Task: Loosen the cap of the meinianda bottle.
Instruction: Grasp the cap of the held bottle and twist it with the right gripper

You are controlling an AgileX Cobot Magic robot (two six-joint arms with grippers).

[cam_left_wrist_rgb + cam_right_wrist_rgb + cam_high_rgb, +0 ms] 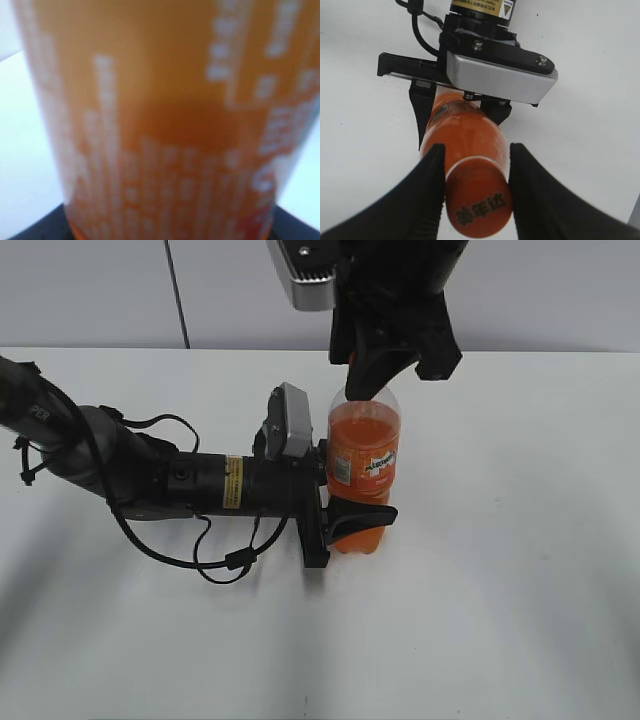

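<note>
The meinianda bottle stands upright on the white table, with orange drink and an orange label. Its label fills the left wrist view, blurred. My left gripper reaches in from the left and is shut on the bottle's lower body. My right gripper comes down from above. In the right wrist view its two black fingers press on both sides of the orange cap, which has dark print on top. In the exterior view the cap is mostly hidden by the fingers.
The left arm with its cables lies low across the left of the table. Its wrist camera sits close beside the bottle's shoulder. A grey wall stands behind the table's far edge.
</note>
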